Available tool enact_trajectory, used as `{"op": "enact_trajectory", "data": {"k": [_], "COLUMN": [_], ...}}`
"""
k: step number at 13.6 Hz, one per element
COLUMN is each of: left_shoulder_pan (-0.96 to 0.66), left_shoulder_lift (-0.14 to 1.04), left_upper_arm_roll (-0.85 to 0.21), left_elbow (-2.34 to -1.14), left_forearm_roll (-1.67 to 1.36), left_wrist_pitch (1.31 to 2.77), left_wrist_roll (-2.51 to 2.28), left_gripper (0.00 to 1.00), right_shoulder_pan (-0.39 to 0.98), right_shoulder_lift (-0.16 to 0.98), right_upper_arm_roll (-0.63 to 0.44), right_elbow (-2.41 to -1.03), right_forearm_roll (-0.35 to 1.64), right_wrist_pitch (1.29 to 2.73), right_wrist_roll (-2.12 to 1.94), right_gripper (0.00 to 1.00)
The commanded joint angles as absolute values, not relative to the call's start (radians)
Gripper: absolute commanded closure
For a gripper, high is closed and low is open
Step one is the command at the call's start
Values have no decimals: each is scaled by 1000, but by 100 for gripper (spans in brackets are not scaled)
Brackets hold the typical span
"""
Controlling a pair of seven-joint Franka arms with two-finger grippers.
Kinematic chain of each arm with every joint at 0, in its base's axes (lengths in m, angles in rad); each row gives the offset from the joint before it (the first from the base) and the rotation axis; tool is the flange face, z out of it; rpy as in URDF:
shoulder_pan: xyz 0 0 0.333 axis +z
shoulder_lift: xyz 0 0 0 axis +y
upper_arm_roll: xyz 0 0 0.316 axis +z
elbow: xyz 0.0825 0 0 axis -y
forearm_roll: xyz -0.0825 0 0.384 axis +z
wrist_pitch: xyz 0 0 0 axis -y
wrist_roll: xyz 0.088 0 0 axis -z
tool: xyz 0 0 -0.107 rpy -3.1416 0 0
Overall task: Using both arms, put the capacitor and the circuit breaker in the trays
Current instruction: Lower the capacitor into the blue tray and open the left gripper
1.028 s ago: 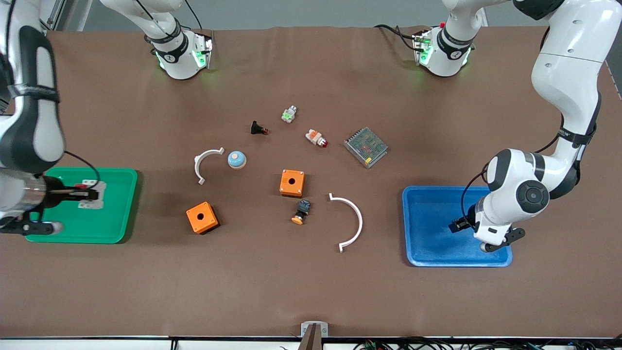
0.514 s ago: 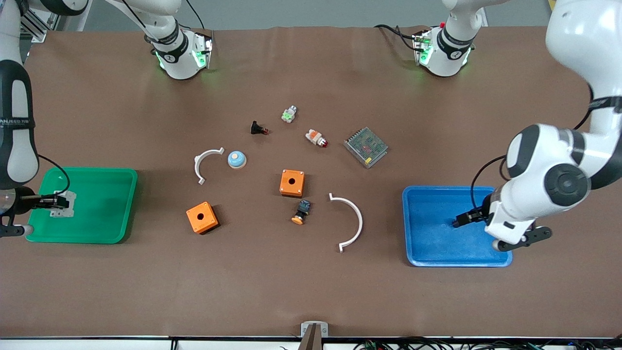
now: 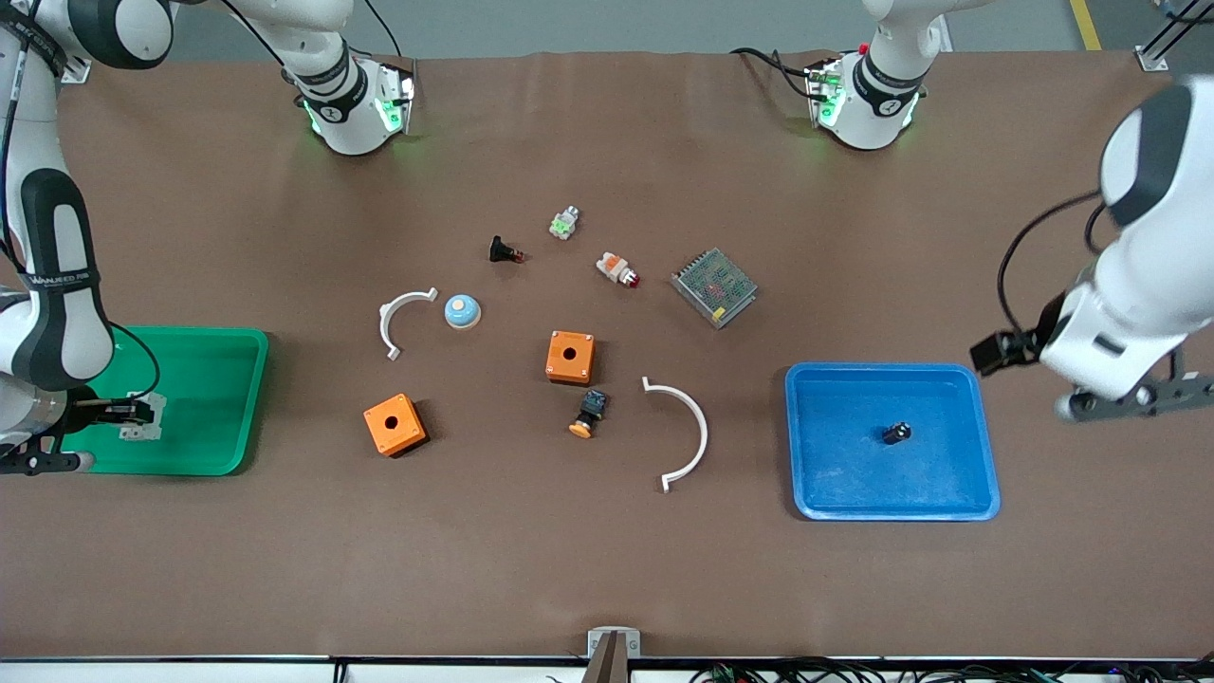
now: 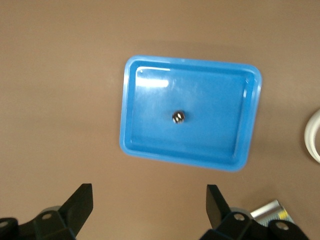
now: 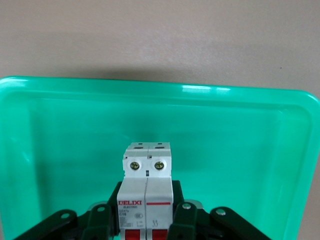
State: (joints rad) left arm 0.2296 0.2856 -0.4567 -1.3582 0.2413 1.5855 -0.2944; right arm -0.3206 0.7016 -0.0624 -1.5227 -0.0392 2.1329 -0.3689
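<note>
While traying: one capacitor (image 3: 896,433); one breaker (image 3: 142,417)

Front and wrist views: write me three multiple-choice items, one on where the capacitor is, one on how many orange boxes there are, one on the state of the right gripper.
1. Where is the capacitor?
A. In the blue tray
B. In the green tray
C. On an orange box

2. How many orange boxes are on the table?
A. One
B. Two
C. Four

3. What is the right gripper doing?
A. Open over bare table
B. Shut on nothing
C. Shut on the circuit breaker over the green tray

Answers:
1 A: the capacitor lies alone in the blue tray, and the open left gripper is up above the tray.
2 B: one orange box and a second orange box nearer the camera.
3 C: the right gripper clamps the circuit breaker over the green tray.
</note>
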Motion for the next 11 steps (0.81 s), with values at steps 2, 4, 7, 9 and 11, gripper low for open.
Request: {"op": "enact_trajectory", "data": {"k": [2, 4, 7, 9, 11], "left_shoulder_pan": [307, 299, 121, -3, -3], "left_shoulder_lift": [141, 95, 11, -27, -34], "left_upper_arm_roll": [-456, -421, -187, -77, -78], "left_elbow": [-1384, -1393, -1471, -1517, -1531], "left_forearm_roll": [149, 114, 19, 17, 6], "left_wrist_pitch": [1496, 1467, 1463, 1466, 1466], "left_wrist_roll": [-155, -103, -26, -29, -31], "left_gripper": [0, 0, 0, 0, 0], "right_shoulder_pan": [-354, -359, -360, -360, -359], "right_shoulder_lift": [686, 684, 681, 677, 666], "right_upper_arm_roll": [-40, -40, -40, -40, -40], "right_elbow": [-1589, -1624, -1638, -1641, -1640], "right_forearm_roll": [-49, -49, -49, -49, -49], "right_wrist_pitch": [2167, 2206, 2214, 2214, 2203], "right_wrist_roll": [-364, -364, -364, -364, -365], "right_gripper": [74, 73, 71, 48, 0]}}
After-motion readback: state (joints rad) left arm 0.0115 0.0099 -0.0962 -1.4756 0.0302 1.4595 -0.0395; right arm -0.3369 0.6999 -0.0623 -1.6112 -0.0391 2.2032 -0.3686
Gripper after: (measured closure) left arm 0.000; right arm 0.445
